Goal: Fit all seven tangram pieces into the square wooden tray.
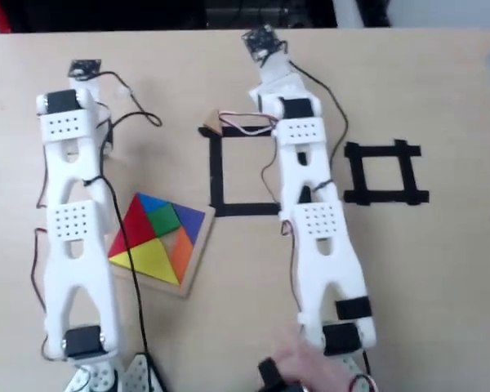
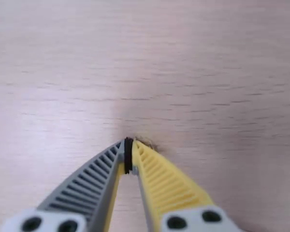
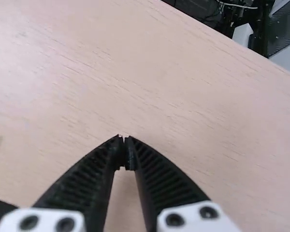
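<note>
Near-left on worktop [image 1: 441, 286], between the arms: square wooden tray [image 1: 194, 265], turned askew, tangram pieces [image 1: 151, 237] lying inside in red, blue, green, purple, orange, yellow. Farther back, black tape square [image 1: 216, 175] partly under right arm; second tape square [image 1: 384, 197] to its right. Far side: left pincer [image 2: 128, 155] closed on nothing, tips over bare wood; right pincer [image 3: 123, 145] closed, likewise empty.

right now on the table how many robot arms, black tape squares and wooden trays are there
robot arms: 2
black tape squares: 2
wooden tray: 1
total: 5
</note>
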Tool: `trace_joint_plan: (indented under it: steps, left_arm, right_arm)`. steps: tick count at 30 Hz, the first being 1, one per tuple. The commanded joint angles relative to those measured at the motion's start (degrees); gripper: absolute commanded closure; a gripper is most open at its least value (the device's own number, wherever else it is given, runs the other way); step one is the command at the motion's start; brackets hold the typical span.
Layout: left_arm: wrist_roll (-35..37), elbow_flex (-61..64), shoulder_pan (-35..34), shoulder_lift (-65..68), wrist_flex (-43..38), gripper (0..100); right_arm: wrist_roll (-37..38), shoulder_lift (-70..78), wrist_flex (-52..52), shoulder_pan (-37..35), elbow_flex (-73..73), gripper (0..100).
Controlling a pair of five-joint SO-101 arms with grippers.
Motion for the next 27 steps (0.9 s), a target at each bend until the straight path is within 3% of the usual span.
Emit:
trace_joint_plan:
  steps: [1, 8, 14, 23, 27]
  left_arm:
    - [-0.7, -2.7, -0.8, -2.4, 0.5, 97]
    - [-0.4, -2.9, 0.2, -4.3, 0.5, 97]
    - [6.9, -2.8, 0.7, -9.1, 0.5, 97]
    - [6.7, -2.9, 3.5, -9.9, -6.8, 97]
    - [1.8, -2.9, 5.0, -10.2, -8.1, 97]
  right_arm:
    - [-2.0, -6.4, 5.5, 1.6, -3.1, 98.7]
    - [-2.0, -6.9, 9.9, 1.3, -4.0, 98.7]
    - [-1.9, -7.4, 11.4, 3.9, -4.1, 98.7]
    - [-1.6, -11.2, 15.9, 11.3, -4.0, 98.7]
    - [-1.6, -11.5, 16.4, 13.0, -4.0, 98.7]
